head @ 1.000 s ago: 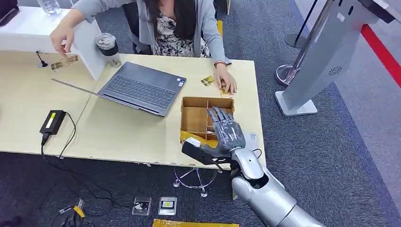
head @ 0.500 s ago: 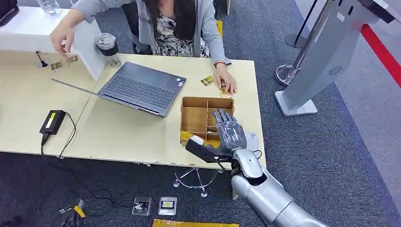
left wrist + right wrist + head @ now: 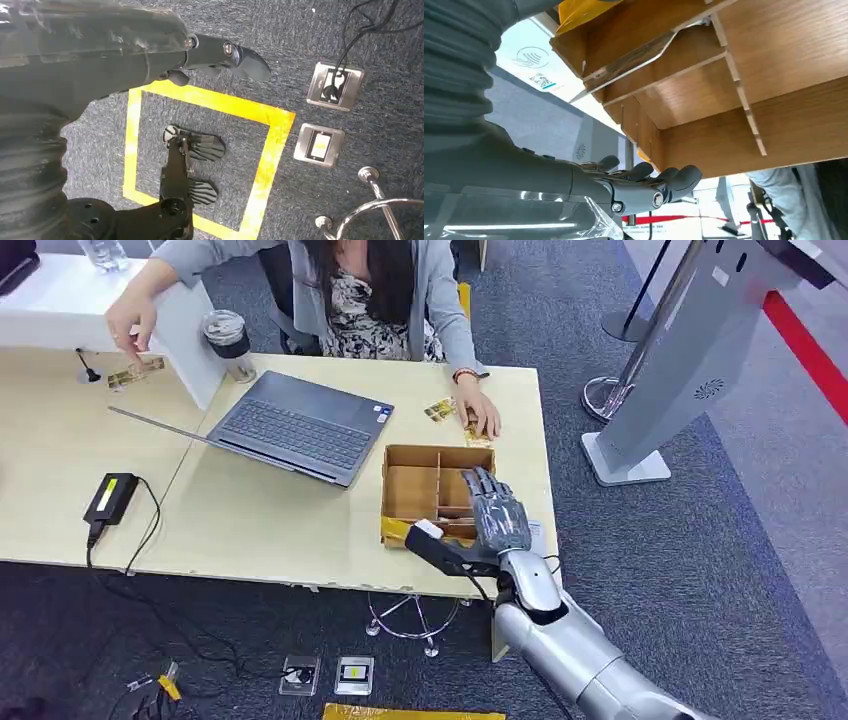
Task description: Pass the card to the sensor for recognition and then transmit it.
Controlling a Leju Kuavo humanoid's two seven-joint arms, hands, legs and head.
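A wooden box (image 3: 400, 455) with several compartments sits near the table's front right corner. My right hand (image 3: 495, 520) hovers over its right compartments, fingers stretched and apart, thumb out to the side, holding nothing. In the right wrist view the box (image 3: 774, 50) is close ahead of the fingers (image 3: 674, 180), with a clear card (image 3: 634, 57) leaning in one slot. A white sensor pad (image 3: 534, 532) with a logo (image 3: 531, 57) lies beside the box. Loose cards (image 3: 440, 410) lie by a person's hand (image 3: 482, 418). My left hand (image 3: 225, 52) hangs over the floor, holding nothing.
A person sits behind the table, one hand near a card at the far left (image 3: 135, 370). An open laptop (image 3: 300, 425), a cup (image 3: 228, 340) and a power adapter (image 3: 110, 497) are on the table. A grey kiosk stand (image 3: 680, 360) is on the right. Floor sockets (image 3: 320, 145).
My right hand has moved down and a little to the right, toward the box's right edge. The person and the things on the table have not moved.
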